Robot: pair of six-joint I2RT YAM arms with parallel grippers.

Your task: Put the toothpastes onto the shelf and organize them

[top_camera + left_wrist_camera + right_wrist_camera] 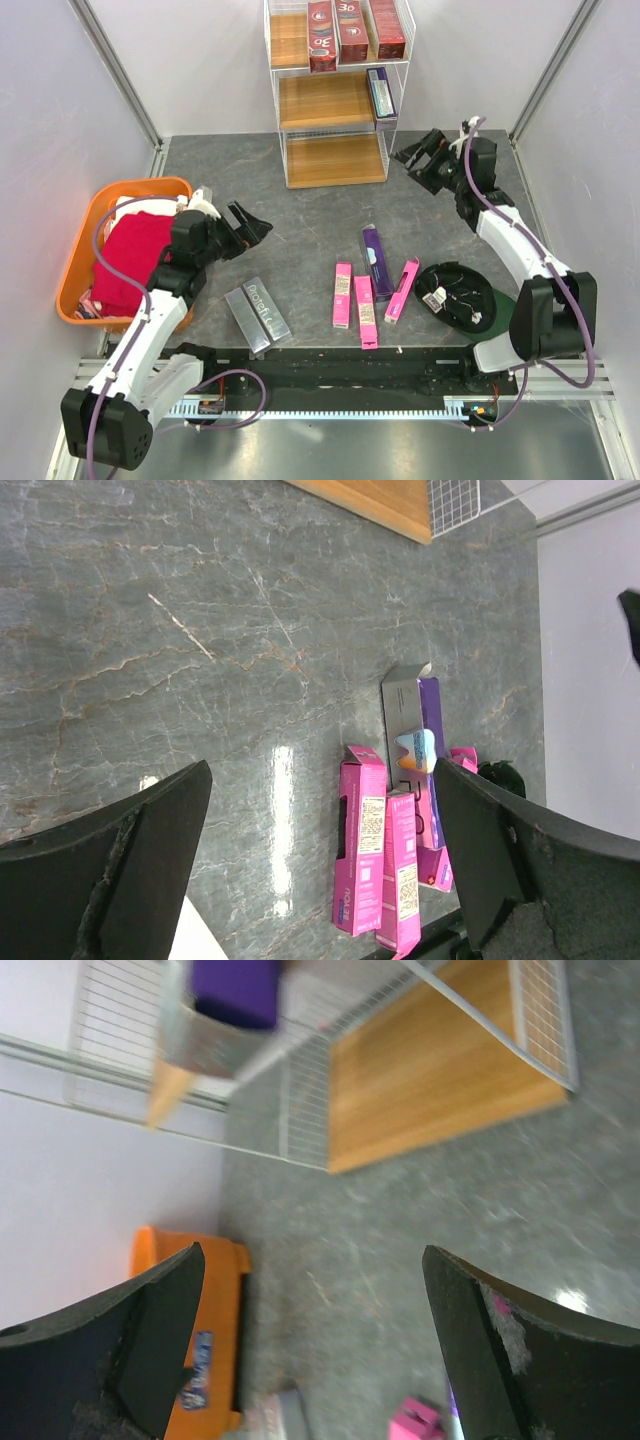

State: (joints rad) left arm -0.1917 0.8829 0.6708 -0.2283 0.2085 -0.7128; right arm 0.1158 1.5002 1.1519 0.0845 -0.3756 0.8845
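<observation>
Toothpastes [352, 30]: three red boxes [322, 35] on shelf [320, 100] top tier, one dark box [380, 92] at middle tier's right edge. Six lie unshelved mid-bench [300, 200]: two silver boxes [258, 312], three pink boxes [366, 310], one purple box [375, 255]. Left gripper [250, 228], right gripper [415, 152]: jaws apart, empty.

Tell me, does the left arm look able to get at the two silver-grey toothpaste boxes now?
Probably yes. The left gripper is open and hovers just beyond the silver-grey boxes, which lie flat on the table with nothing between.
</observation>
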